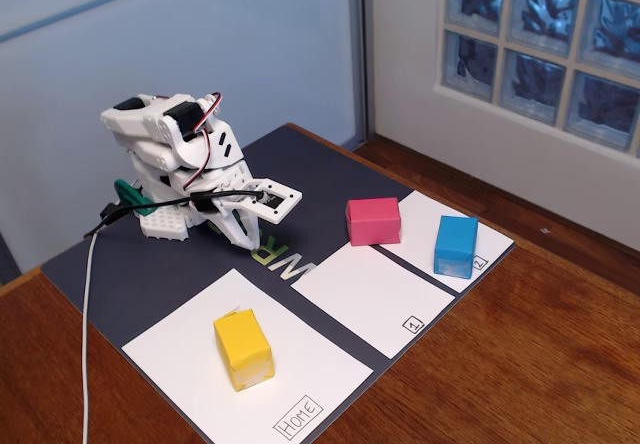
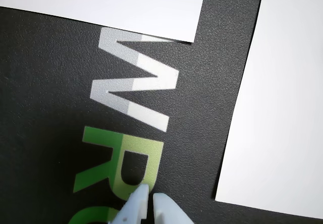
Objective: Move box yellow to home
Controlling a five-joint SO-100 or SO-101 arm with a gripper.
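Starting at the near edge of the fixed view, you have the box yellow (image 1: 243,349) standing on home (image 1: 180,359), the large white sheet whose boxed "Home" label (image 1: 298,416) sits at its near right corner. The box rests upright near the middle of the sheet, apart from every edge, and nothing touches it.

Just right of home lies the white sheet marked "1" (image 1: 370,299), bare on top. Beyond it to the right is the sheet marked "2" (image 1: 440,229), carrying the blue block (image 1: 456,246) at its right end. The pink block (image 1: 373,221) stands at the left end of that sheet, close to the gap between the two numbered sheets. All sheets lie on a dark mat (image 1: 110,274) with printed letters, and the mat lies on the wooden worktop (image 1: 540,364).

Farther back on the left, you find the arm folded low over the mat, its fingers (image 1: 243,232) pointing down toward the lettering, well apart from the box yellow. In the wrist view the fingers (image 2: 150,200) show their two pale tips nearly together, holding nothing, just above the green letters. A white cable (image 1: 88,314) runs from the arm toward the near left.
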